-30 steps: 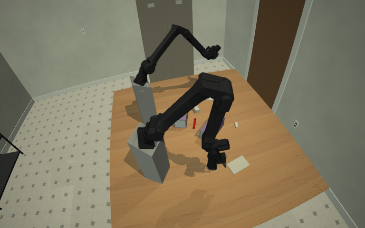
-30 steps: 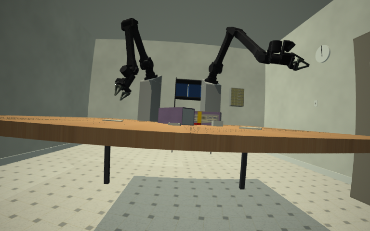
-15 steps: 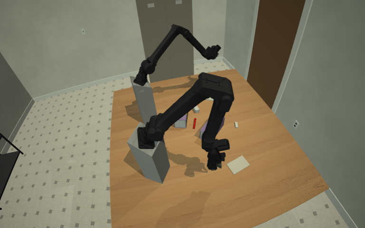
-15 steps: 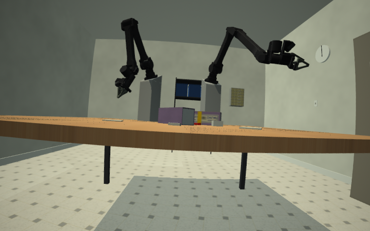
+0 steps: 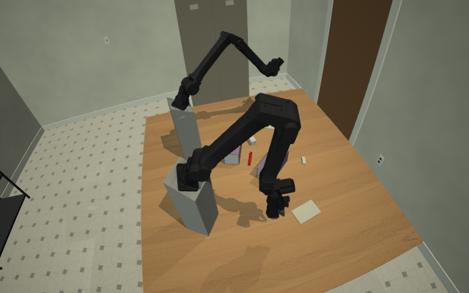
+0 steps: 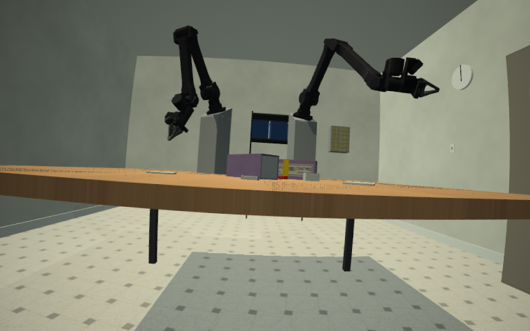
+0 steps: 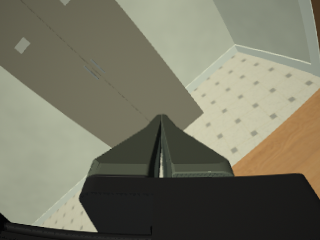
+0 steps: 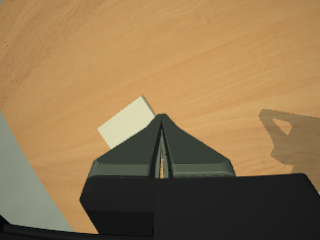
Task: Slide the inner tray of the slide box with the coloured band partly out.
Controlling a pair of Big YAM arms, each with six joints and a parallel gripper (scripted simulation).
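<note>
The slide box with the coloured band [image 6: 292,169] lies on the table in front of the pedestals, purple-edged with a yellow-orange band. In the top view it [image 5: 232,155] is partly hidden behind my right arm. The other slide box [image 6: 252,165], purple with a grey end, lies beside it. My left gripper [image 6: 435,90] [image 7: 161,121] is shut and empty, high in the air beyond the table's far corner, facing the cabinet. My right gripper [image 5: 275,215] is shut and empty, hanging above the table next to a cream card [image 8: 127,122], far from both boxes.
A red stick [image 5: 249,158] lies between the two boxes. Small white blocks [image 5: 251,140] [image 5: 303,160] lie nearby. The cream card [image 5: 305,211] lies flat near my right gripper. Two grey pedestals [image 5: 193,203] [image 5: 185,129] carry the arms.
</note>
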